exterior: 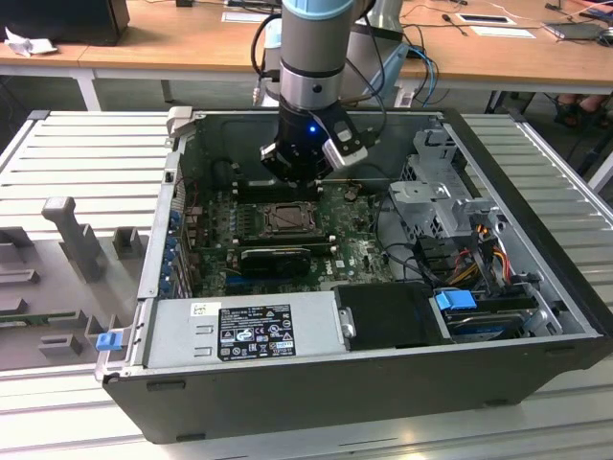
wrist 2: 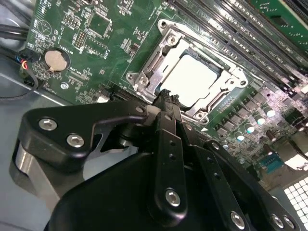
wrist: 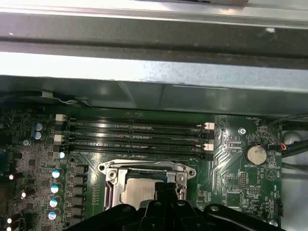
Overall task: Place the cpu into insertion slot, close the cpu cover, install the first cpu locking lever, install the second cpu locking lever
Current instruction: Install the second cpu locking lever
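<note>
The cpu [wrist 2: 192, 79] lies flat in the insertion slot [exterior: 286, 219] on the green board, its pale face showing through the window of the cpu cover [wrist 2: 168, 41]. The cover's metal frame sits down around the chip. In the first wrist view the cpu [wrist: 137, 192] and the cover [wrist: 144, 168] lie just beyond the black fingertips. My gripper [wrist 2: 166, 98] hangs low over the near edge of the socket, fingers pressed together with nothing between them. In the exterior view the gripper [exterior: 297, 177] stands just behind the socket inside the open case.
Long black memory slots [wrist: 134, 134] run beside the socket, towards the case wall. A coin battery [wrist: 255, 154] sits on the board. A black card [exterior: 278, 257], the power supply [exterior: 244, 331] and a drive cage [exterior: 436, 192] with cables crowd the case.
</note>
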